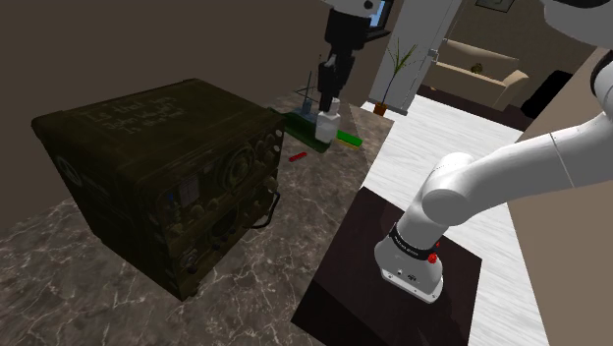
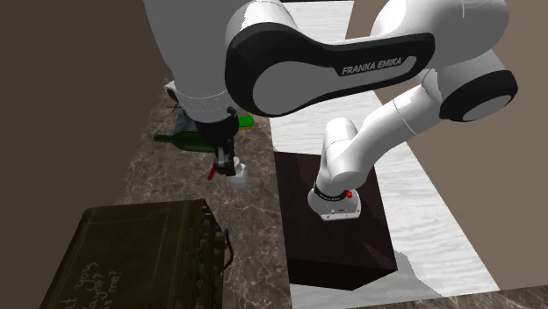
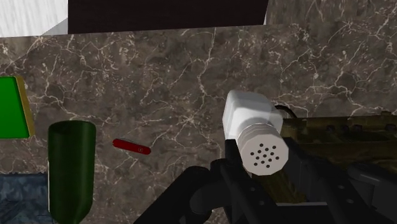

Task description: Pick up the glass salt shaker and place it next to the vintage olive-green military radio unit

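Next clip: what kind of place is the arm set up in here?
Probably a home's living area: a dark marbled counter carries the olive-green radio, the gripper holds the salt shaker above it, and beyond stand a beige sofa and a potted plant.

The words FRANKA EMIKA stood in pale capitals on a dark band of the arm (image 2: 299,83), along its big near link. Faint handwritten lettering lay on the top of the olive-green radio (image 1: 128,123), only partly readable. The base ring (image 1: 413,243) carried small unreadable marks.
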`<move>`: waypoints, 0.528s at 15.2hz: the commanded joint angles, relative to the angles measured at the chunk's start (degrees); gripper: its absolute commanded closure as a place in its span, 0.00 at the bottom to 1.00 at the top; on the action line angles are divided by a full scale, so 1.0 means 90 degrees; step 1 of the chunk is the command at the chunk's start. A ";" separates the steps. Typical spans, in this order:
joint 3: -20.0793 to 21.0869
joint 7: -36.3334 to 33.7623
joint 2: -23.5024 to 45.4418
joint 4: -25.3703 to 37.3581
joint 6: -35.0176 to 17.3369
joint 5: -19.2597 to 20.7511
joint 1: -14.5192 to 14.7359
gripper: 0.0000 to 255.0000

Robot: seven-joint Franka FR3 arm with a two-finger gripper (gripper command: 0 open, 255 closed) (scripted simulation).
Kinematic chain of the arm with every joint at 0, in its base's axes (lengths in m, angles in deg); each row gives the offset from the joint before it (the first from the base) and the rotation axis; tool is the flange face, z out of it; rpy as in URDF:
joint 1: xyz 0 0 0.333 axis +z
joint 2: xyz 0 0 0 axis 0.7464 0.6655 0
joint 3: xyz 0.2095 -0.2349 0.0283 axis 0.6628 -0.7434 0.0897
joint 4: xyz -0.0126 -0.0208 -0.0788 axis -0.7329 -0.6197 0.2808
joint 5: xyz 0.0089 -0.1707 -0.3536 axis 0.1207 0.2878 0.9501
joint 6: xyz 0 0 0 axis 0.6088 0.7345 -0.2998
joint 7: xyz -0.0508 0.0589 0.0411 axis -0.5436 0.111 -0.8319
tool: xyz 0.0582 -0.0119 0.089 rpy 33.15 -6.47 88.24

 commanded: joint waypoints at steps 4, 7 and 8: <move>0.0052 0.0026 -0.0092 -0.0478 -0.0390 -0.0054 0.0028 1.00; 0.0087 0.0042 -0.0144 -0.0767 -0.0628 -0.0091 0.0048 1.00; 0.0099 0.0047 -0.0159 -0.0862 -0.0708 -0.0103 0.0054 1.00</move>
